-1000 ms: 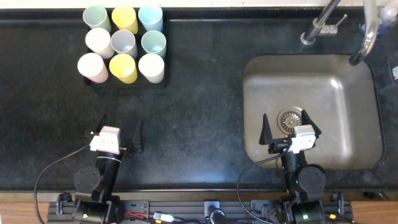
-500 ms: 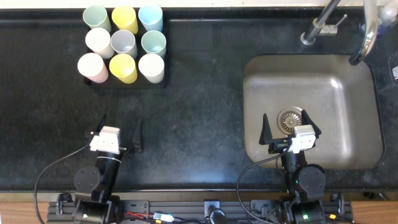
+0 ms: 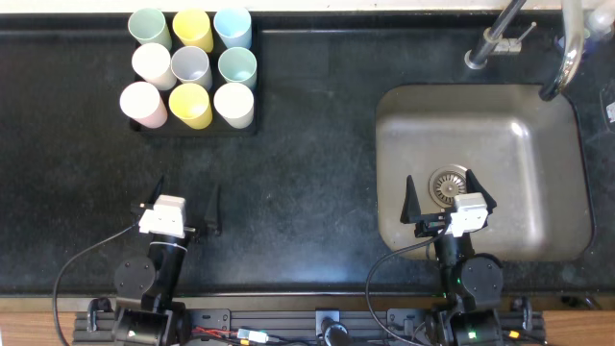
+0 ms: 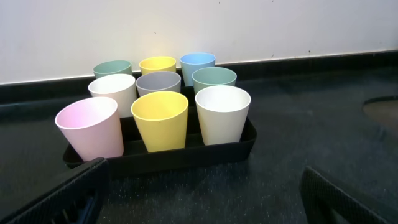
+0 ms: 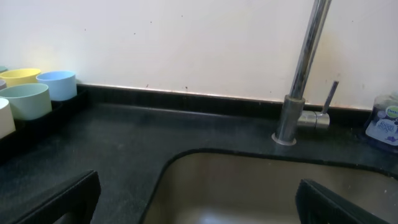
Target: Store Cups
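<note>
Found nearest: left claw [image 3: 187, 188] and right claw [image 3: 442, 183], both spread wide and empty, above speckled black worktop [image 3: 307, 192] and at the brushed-steel sink [image 3: 538, 125]; farther off, nine smooth tapered cups [image 3: 190, 67] upright in a black rectangular tray [image 4: 186, 155], with a chrome tap [image 3: 500, 34] behind the basin.

Top overhead; wrist cams low, facing wall [image 4: 280, 25]; share cups [image 4: 159, 118].

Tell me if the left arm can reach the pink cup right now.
Probably yes: the pink cup sits at the near corner of the tray, with bare counter between it and the open left gripper.
</note>
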